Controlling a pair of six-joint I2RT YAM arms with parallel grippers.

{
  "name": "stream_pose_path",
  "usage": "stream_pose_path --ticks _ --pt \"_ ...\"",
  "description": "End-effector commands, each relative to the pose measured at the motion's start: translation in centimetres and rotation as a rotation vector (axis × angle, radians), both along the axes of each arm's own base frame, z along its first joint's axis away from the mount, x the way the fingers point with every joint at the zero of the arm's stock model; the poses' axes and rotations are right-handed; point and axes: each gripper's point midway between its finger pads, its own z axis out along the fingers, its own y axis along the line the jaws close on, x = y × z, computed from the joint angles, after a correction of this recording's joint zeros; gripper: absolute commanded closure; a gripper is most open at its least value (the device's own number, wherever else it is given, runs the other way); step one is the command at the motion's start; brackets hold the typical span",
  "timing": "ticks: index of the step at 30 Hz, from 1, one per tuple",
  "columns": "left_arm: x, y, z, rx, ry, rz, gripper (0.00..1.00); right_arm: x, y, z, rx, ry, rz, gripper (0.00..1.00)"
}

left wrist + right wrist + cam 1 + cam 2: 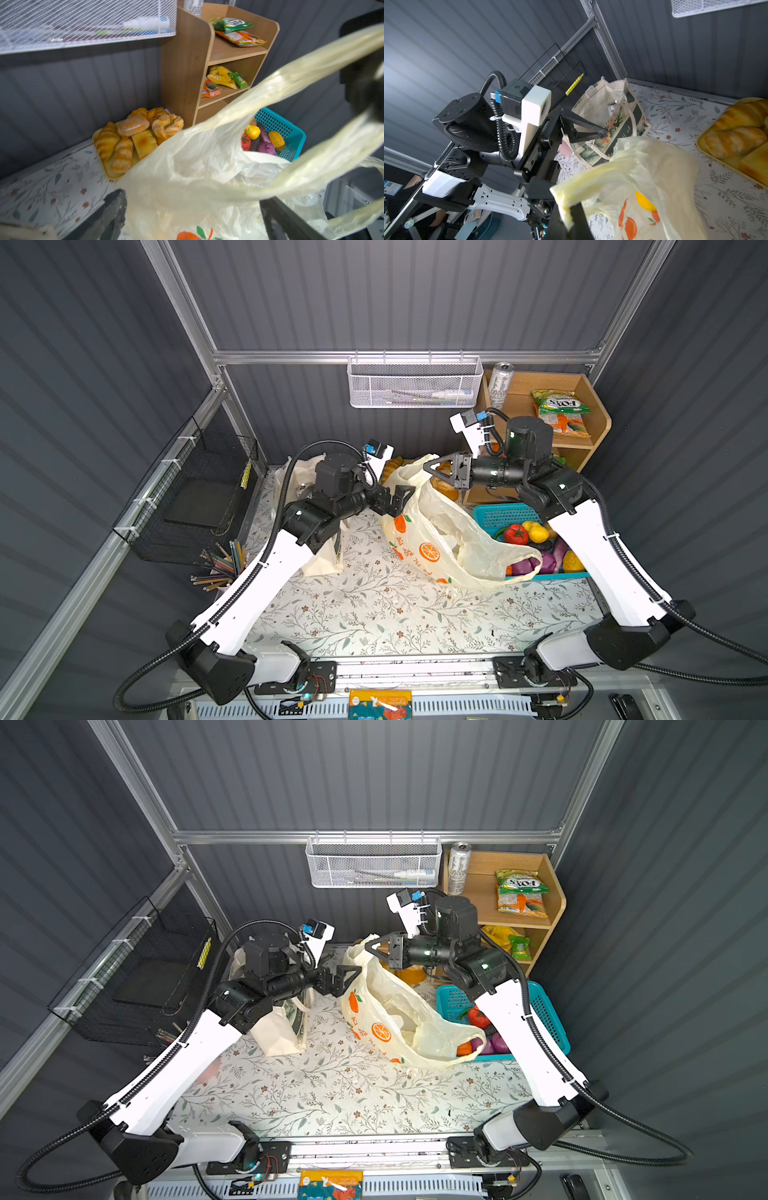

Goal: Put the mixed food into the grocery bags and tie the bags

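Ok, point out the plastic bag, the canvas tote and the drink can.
plastic bag [444, 526], in a top view, on its crumpled middle.
canvas tote [625, 124], in the right wrist view, on its printed side.
drink can [458, 869], in a top view, on its side wall.

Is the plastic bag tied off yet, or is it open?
Open, not tied. The plastic bag gapes and its handles stretch apart with no knot. The right gripper holds it up by a handle; the left gripper has its jaws open.

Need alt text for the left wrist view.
A pale-yellow plastic bag with orange prints fills the foreground between the fingers of the open left end effector, handles stretched taut. Behind it: a yellow tray of toy pastries, a wooden shelf of snack packets, a teal basket of toy vegetables.
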Motion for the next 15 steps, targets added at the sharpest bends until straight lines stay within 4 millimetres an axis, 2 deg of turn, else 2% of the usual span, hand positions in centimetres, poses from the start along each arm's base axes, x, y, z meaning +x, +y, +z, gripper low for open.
stream_pose_path --ticks 1,5,9,10,12,15 --pt "0.0 -1.4 1.4 0.021 -0.167 -0.073 0.00 -0.3 0.4 -1.7 -0.053 0.032 0.045 1.00" --pt "0.0 -1.9 1.1 0.055 -0.212 -0.101 0.00 -0.5 0.3 -2.0 -0.060 0.036 0.049 1.00" --pt "-1.2 -1.8 1.8 0.054 -0.244 -0.133 0.00 -0.5 0.1 -2.4 -0.075 0.038 0.041 1.00" --pt "-1.5 -1.9 1.0 0.057 -0.237 -0.142 0.00 -0.5 0.1 -2.6 -0.077 0.042 0.041 1.00" --pt "-1.7 -2.5 0.7 0.060 -0.239 -0.172 0.00 -0.7 0.3 -2.5 -0.071 0.041 0.056 1.00" --pt "-1.1 -3.5 -0.3 0.081 -0.232 -0.195 0.00 -1.0 0.4 -2.2 -0.064 0.041 0.072 1.00"
